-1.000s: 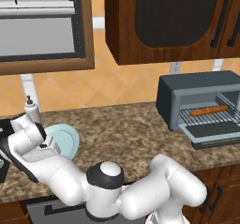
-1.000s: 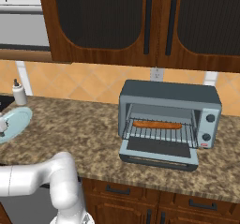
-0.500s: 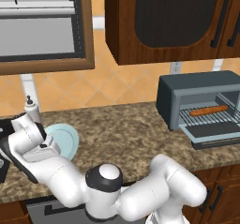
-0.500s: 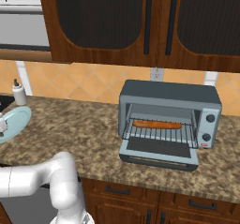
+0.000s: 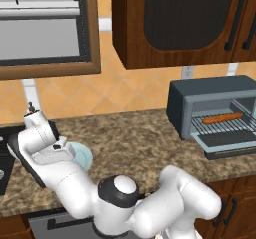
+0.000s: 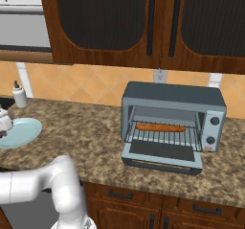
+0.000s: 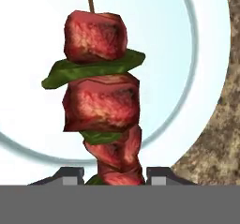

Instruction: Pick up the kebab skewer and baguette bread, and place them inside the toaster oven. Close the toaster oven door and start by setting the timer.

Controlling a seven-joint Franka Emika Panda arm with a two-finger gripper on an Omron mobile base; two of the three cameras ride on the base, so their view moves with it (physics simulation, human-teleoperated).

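Currently the gripper (image 7: 114, 175) sits low over the kebab skewer (image 7: 101, 101) on the plate (image 7: 201, 54), fingertips (image 7: 70, 175) flanking its lower end. Can't tell if they're clamped on it. Baguette bread (image 6: 160, 127) lies on the toaster oven (image 6: 174, 115) rack.

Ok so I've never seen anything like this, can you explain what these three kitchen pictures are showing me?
It is a simulated kitchen with a white robot arm. Two cameras ride on its base and look over the counter from left and right. The third sits on the hand, looking along its fingers.

On the counter stands a toaster oven with its door folded down; a baguette already lies on the rack. At the far left is a pale blue plate.

The hand view shows a kebab skewer on that plate, between the two fingers. They are closing around it; I cannot tell whether they grip it yet.
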